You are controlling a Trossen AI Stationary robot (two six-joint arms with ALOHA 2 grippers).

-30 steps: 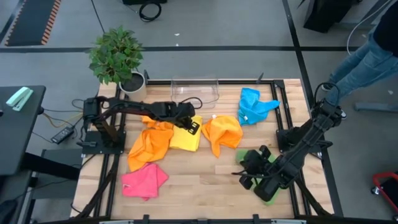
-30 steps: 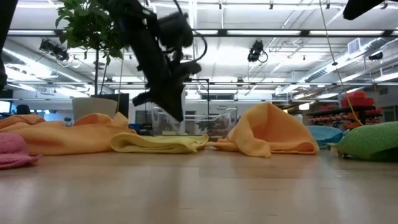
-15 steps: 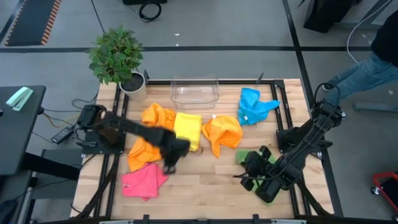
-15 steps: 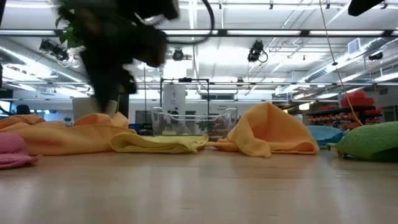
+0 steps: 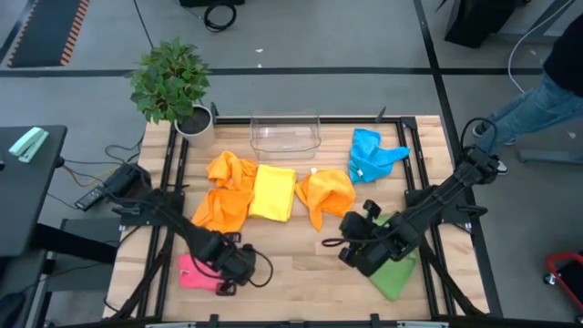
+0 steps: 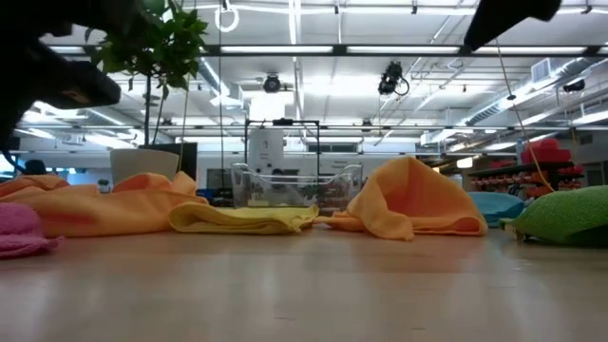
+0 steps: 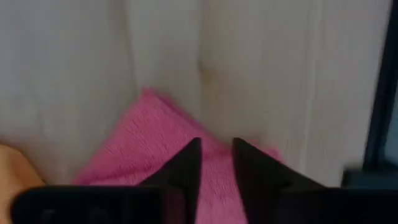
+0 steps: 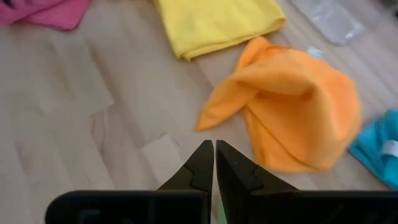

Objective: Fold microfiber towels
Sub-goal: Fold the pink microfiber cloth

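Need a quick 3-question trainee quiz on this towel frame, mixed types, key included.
1. True or false: the yellow towel lies between the two orange towels.
2. Which towel is the left pincer over? A) blue B) pink C) green
3. Fill in: the clear bin stands at the table's far edge beside the ____ towel.

Key:
1. True.
2. B, the pink towel.
3. Blue: the blue towel. The right pincer is shut near the green towel.
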